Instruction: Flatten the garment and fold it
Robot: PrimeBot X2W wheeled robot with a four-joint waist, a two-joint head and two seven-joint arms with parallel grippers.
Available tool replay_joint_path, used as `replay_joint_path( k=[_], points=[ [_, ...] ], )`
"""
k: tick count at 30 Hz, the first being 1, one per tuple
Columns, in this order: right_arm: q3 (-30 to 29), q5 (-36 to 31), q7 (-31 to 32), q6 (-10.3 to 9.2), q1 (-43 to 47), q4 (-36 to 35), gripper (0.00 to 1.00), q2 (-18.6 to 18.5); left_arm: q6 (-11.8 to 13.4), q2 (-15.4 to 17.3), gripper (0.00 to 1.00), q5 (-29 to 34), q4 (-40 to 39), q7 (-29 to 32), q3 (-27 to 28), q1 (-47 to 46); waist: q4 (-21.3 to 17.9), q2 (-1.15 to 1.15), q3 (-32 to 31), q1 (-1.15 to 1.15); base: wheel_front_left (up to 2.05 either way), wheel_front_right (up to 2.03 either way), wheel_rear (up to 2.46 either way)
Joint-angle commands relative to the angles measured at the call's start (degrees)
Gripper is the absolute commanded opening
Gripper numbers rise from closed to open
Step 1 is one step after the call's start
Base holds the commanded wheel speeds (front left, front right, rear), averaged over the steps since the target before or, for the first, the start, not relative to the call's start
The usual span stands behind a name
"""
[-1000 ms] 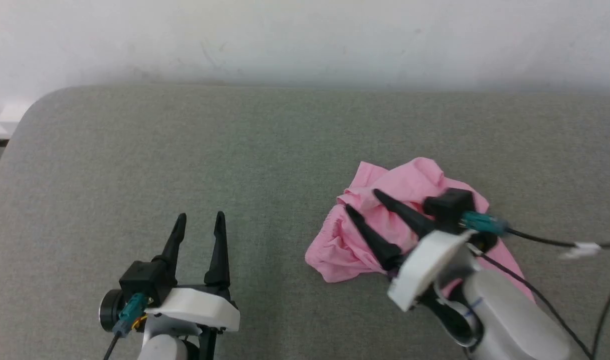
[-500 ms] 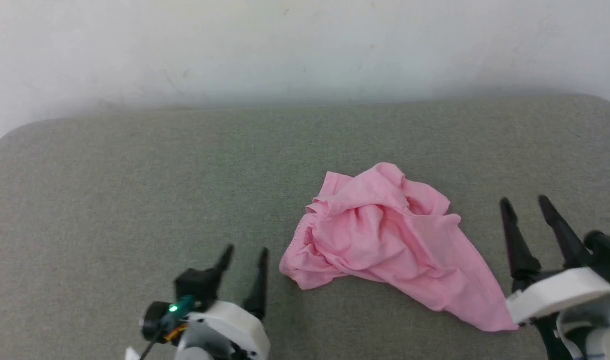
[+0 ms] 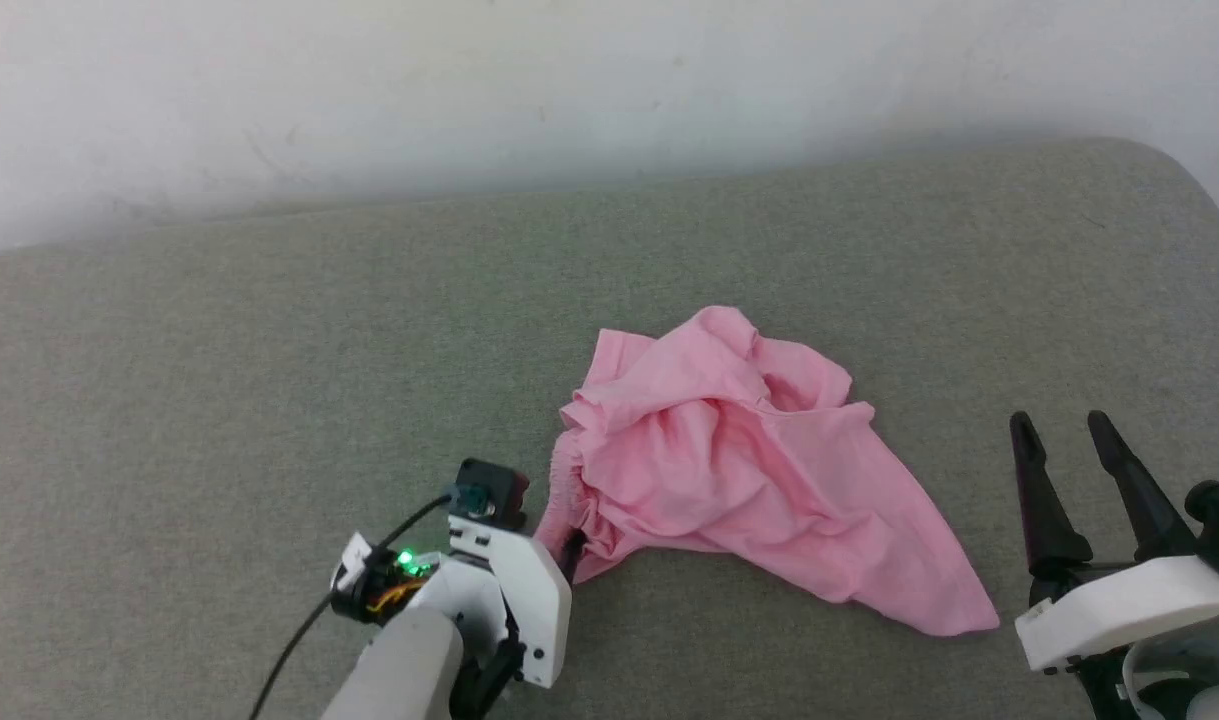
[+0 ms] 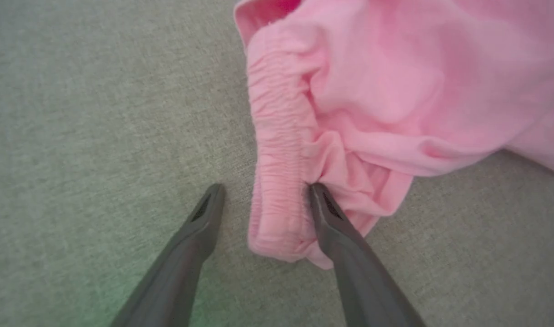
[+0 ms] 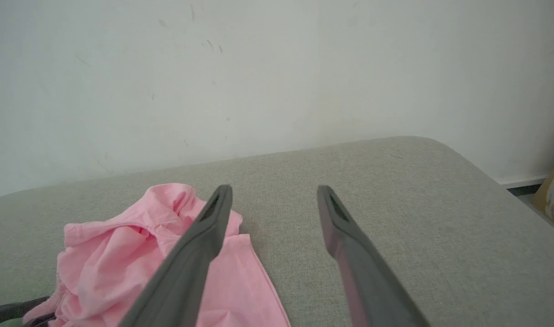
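The garment [image 3: 729,470] is lying crumpled on the grey upholstered surface [image 3: 219,350]. The left wrist view is showing the left gripper [image 4: 265,188], jaws spread, straddling the gathered waistband [image 4: 277,136]. In the head view its wrist is covering this. The right gripper [image 3: 1059,425] is hovering apart from the garment, jaws spread and empty.

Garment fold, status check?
Left gripper open, fingers straddling the garment at its gathered waistband. Right gripper open, apart from it. Cloth crumpled, not flattened. No obstruction seen.
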Motion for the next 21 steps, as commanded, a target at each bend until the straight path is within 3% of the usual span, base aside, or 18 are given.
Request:
replay_joint_path(
  k=[1, 2, 3, 4, 10, 15, 21],
  points=[
    [-0.2, 0.3, 0.1, -0.04, 0.7, 0.1, 1.0, 0.2, -1.0, 0.4, 0.57, -0.3, 2.2, 3.2, -1.2, 0.8, -0.7, 0.0, 0.3, 0.01, 0.0, 0.0, 0.0],
    [-0.4, 0.4, 0.2, -0.04, 0.8, 0.2, 1.0, 0.3, -1.2, 0.7, 0.37, -0.7, 2.2, 4.0, -1.5, 0.8, -0.9, 0.0, 0.3, 0.01, 0.0, 0.0, 0.0],
    [-0.4, 0.4, 0.2, -0.04, 0.8, 0.2, 1.0, 0.3, -1.2, 0.7, 0.37, -0.7, 2.2, 4.0, -1.5, 0.8, -0.9, 0.0, 0.3, 0.01, 0.0, 0.0, 0.0],
    [-0.6, 0.4, 0.3, -0.04, 0.9, 0.2, 1.0, 0.3, -1.3, 1.1, 0.0, -0.9, 2.2, 4.8, -1.7, 1.0, -0.9, 0.0, 0.3, 0.01, 0.0, 0.0, 0.0],
    [-2.3, 0.3, 0.8, -0.04, 1.6, 0.0, 1.0, 0.3, -0.8, 4.3, 0.0, -2.1, -3.2, 4.4, -0.9, 2.7, -0.1, 0.0, -0.2, 0.01, 0.0, 0.0, 0.0],
    [-2.8, 0.7, 2.0, -0.04, 2.5, -0.2, 1.0, 0.4, 2.8, 7.8, 0.0, -3.3, -12.6, 3.1, 3.2, 7.8, 0.9, 0.0, -0.8, 0.01, 0.0, 0.0, 0.0],
    [-3.2, 0.9, 2.8, -0.04, 3.8, -0.6, 1.0, 0.4, 8.6, 11.5, 0.0, -5.7, -25.4, 5.8, 9.0, 19.7, 2.1, 0.0, -1.4, 0.01, 0.0, 0.0, 0.0]
  ],
)
